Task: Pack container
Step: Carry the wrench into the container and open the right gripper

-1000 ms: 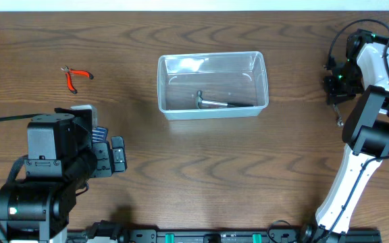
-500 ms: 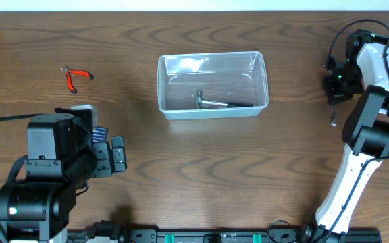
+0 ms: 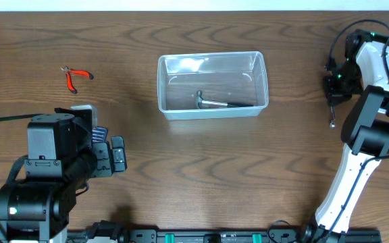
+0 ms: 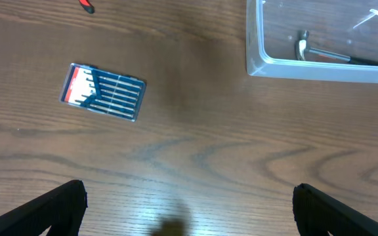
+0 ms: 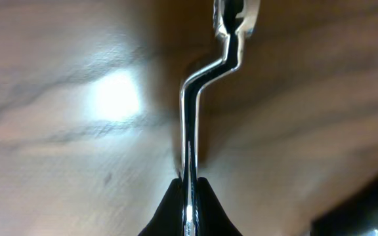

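Note:
The clear plastic container [image 3: 162, 88] stands at the table's middle back with a small hammer [image 3: 215, 102] lying in it; both show in the left wrist view, container [image 4: 254, 64] and hammer [image 4: 317, 52]. My right gripper [image 3: 334, 91] is at the far right, shut on a thin bent metal wrench [image 5: 199, 92] that hangs down just above the table [image 3: 331, 116]. My left gripper [image 4: 189, 210] is open and empty above bare wood at the front left. A flat case of bits [image 4: 104, 92] lies ahead of it.
Red-handled pliers [image 3: 76, 76] lie at the far left back; their tip shows in the left wrist view [image 4: 87, 6]. The left arm's body [image 3: 53, 169] covers the front left corner. The right arm [image 3: 367, 135] runs along the right edge.
The wrench hanging from my right gripper has swung slightly to the left. The left arm and the container have not moved.

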Robot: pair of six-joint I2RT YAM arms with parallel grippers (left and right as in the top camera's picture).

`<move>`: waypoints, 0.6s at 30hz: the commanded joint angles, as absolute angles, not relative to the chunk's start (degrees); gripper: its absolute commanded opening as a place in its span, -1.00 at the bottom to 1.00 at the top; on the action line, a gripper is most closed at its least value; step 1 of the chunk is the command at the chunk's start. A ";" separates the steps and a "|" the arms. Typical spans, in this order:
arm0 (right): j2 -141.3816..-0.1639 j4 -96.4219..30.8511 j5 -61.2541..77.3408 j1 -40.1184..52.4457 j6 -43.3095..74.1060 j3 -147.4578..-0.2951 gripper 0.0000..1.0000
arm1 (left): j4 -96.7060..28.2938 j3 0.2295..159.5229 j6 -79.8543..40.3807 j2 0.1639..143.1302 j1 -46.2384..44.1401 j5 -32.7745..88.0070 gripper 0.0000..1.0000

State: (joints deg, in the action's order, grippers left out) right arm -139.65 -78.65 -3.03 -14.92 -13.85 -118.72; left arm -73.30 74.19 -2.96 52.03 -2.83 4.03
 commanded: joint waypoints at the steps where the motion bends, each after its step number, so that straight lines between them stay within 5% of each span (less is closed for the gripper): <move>1: -135.37 -79.88 -2.26 -10.87 -12.25 -126.37 -0.97 | -73.47 75.13 -2.15 51.92 -2.63 3.14 0.97; 6: -126.96 -78.91 -0.25 -2.07 -17.87 -135.85 -0.97 | -73.47 75.13 -1.85 51.92 -2.63 3.14 0.97; 18: -124.05 -75.37 6.63 23.14 -56.38 -134.19 -0.98 | -73.47 75.13 -1.06 51.92 -2.63 3.14 0.97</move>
